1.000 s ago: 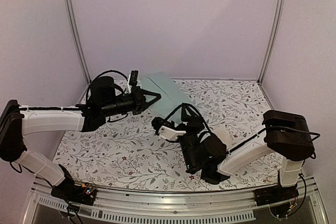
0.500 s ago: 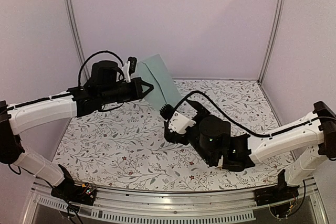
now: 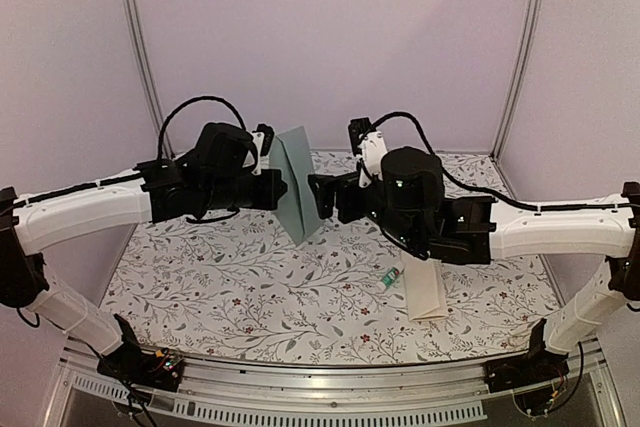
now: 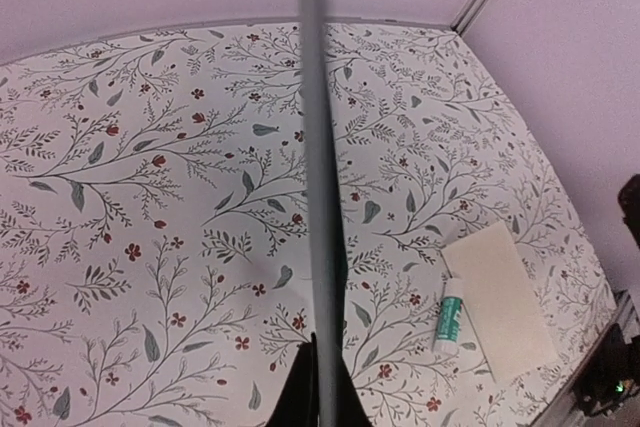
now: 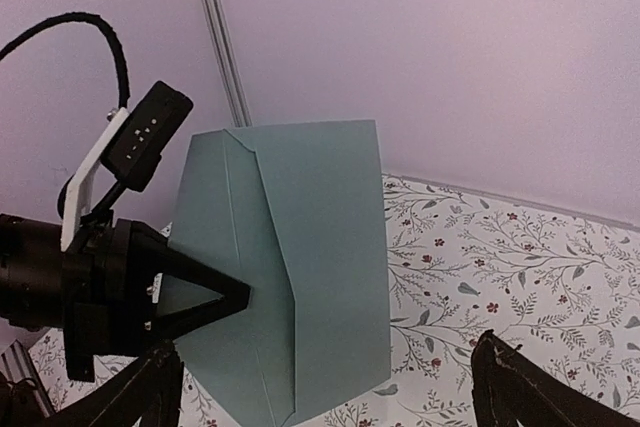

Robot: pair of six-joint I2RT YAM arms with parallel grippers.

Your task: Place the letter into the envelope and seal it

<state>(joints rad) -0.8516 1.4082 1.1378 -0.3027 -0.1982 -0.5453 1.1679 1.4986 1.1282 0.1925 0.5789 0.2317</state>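
Observation:
My left gripper (image 3: pixel 282 188) is shut on the envelope (image 3: pixel 297 185), a pale teal rectangle held upright above the table. In the left wrist view the envelope (image 4: pixel 316 177) shows edge-on, pinched between the dark fingertips (image 4: pixel 300 392). My right gripper (image 3: pixel 324 199) faces it from the right, jaws open wide and holding nothing. The right wrist view shows the envelope's (image 5: pixel 300 267) flap side, with my shut left gripper holding it. The letter (image 3: pixel 426 289) lies flat on the table below the right arm, whitish side up, and is also in the left wrist view as the letter (image 4: pixel 499 299).
A small white-and-green glue stick (image 3: pixel 388 279) lies just left of the letter; the glue stick (image 4: pixel 452 313) also shows in the left wrist view. The floral table cover (image 3: pixel 220 277) spreads underneath. Purple walls and metal posts (image 3: pixel 138 47) close in the back and sides.
The left arm turned the envelope upright. The right arm rose a little, opened its jaws and uncovered the letter and glue stick.

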